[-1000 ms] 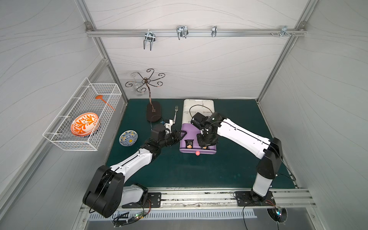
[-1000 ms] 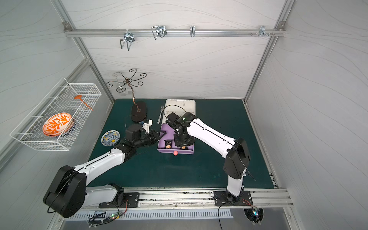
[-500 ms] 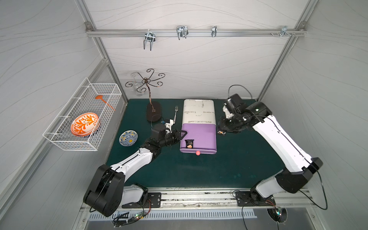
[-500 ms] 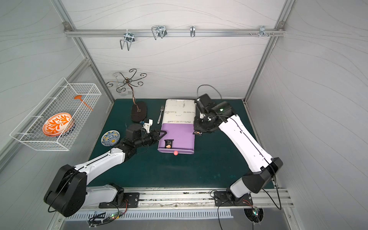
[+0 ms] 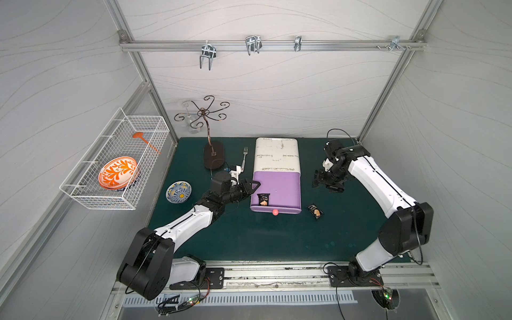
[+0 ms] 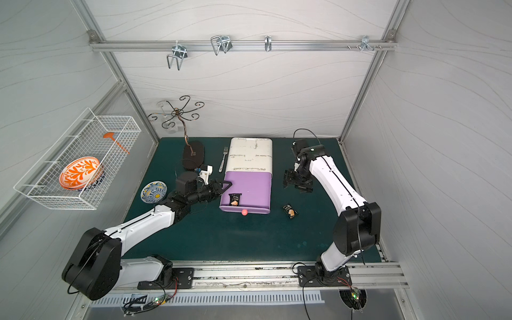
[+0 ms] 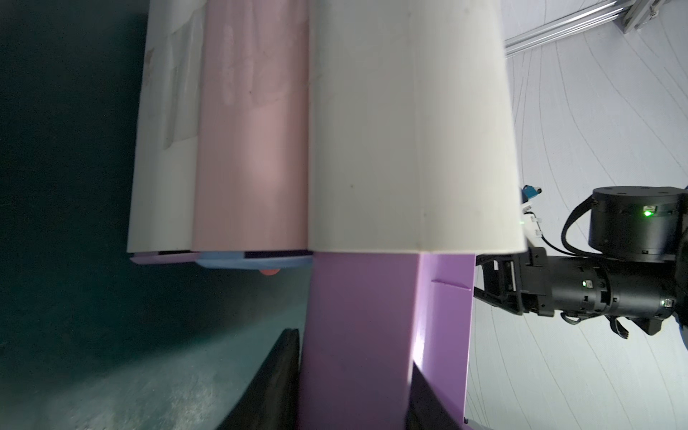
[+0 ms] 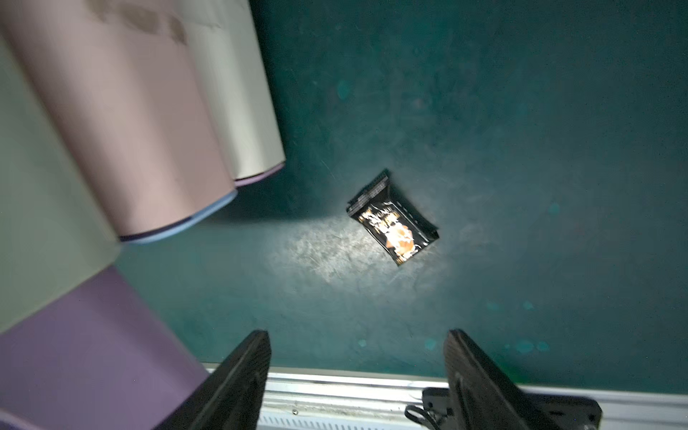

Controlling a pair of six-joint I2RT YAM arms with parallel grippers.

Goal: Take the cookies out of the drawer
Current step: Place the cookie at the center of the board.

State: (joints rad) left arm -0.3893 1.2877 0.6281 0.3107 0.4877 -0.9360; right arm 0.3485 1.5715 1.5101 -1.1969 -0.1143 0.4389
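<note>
- Drawer (image 5: pixel 279 185), purple, stands pulled out of the white cabinet (image 5: pixel 277 155) toward the table's (image 5: pixel 249 243) near edge.
- Left tool (image 5: pixel 254 185) is clamped on the drawer's left wall, one finger (image 7: pixel 275 372) outside and the other inside. Likely purpose: steadying the drawer while packets are lifted out.
- One black cookie packet (image 5: pixel 263 199) lies flat in the drawer's front left corner, close to the left tool.
- Second cookie packet (image 5: pixel 315 212) lies on the table just off the drawer's front right corner, already out.
- Right tool (image 8: pixel 356 333) hangs over the table to the right of the cabinet, jaws wide, nothing between them.
- Room: bare table to the right of the drawer and toward the near edge. The fork (image 5: pixel 243 159) beside the cabinet's left side and the blue bowl (image 5: pixel 179 192) toward the left edge are both clear of the right arm's reach.
- Tight spot: the remaining packet sits near the drawer's front and left walls with the left tool alongside. Coming down from above on the drawer's open right side looks safest.
</note>
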